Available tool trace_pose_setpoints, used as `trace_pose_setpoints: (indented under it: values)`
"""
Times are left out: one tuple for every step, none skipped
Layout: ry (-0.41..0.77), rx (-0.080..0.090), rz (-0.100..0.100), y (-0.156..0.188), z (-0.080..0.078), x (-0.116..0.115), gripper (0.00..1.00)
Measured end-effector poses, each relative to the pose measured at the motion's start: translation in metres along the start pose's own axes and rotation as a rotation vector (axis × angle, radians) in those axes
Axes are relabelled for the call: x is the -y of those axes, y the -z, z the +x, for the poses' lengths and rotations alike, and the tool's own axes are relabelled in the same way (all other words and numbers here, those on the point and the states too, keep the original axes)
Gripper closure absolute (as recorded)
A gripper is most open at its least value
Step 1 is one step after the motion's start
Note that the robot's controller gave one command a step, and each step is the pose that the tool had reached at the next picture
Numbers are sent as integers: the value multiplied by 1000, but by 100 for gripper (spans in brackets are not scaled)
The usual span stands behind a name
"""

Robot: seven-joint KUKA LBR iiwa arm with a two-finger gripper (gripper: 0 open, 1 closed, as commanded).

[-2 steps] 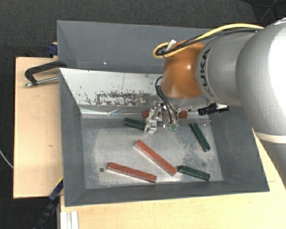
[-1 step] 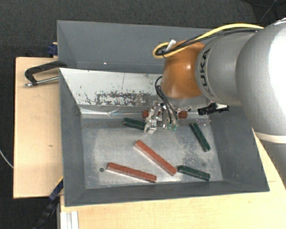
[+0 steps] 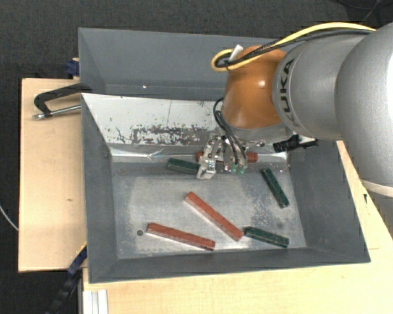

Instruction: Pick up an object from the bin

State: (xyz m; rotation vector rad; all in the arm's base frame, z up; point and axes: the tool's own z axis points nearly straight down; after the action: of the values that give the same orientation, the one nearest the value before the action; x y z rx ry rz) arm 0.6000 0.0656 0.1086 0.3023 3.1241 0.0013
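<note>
My gripper point(image 3: 221, 165) is low at the back of the bin, close to the back wall, and its fingers stand open with nothing visible between them. A short dark green stick point(image 3: 183, 166) lies flat just left of the left fingertip. Behind the gripper a red piece point(image 3: 251, 156) lies along the foot of the back wall, with its middle hidden by the gripper. Another dark green stick point(image 3: 274, 187) lies at an angle to the right, a little in front of the gripper.
In the middle of the floor lies a long red stick point(image 3: 213, 216), slanting. A second red stick point(image 3: 180, 236) is near the front left. A dark green stick point(image 3: 266, 237) lies at the front right. The arm covers the bin's back right corner.
</note>
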Motion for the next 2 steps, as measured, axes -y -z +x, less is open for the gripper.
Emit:
trace_pose_setpoints:
  values:
    - [30,-1,0,71,4,5,100]
    - [31,8,-3,88,0,2,100]
